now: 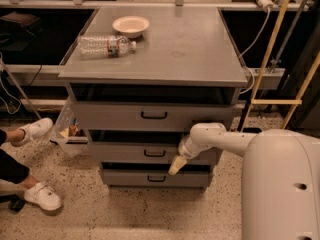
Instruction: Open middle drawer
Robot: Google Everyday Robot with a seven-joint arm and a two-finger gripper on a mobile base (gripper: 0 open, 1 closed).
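Camera view: claw [176,166] hangs at 4 o'clock of the middle drawer [120,153] handle [154,153]; can't tell how wide the claw is.

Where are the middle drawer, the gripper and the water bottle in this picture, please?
middle drawer [120,153], camera view, left part of its grey front.
gripper [175,168], camera view, cream tip at the middle drawer's lower edge, right of centre.
water bottle [106,45], camera view, mid-body by the label.

The gripper [176,166] at lower centre and its arm [225,139] hide the right end of the middle drawer [120,153], while the frame's lower right corner cuts off the robot's body [280,184] and the left edge a person's legs [10,168].
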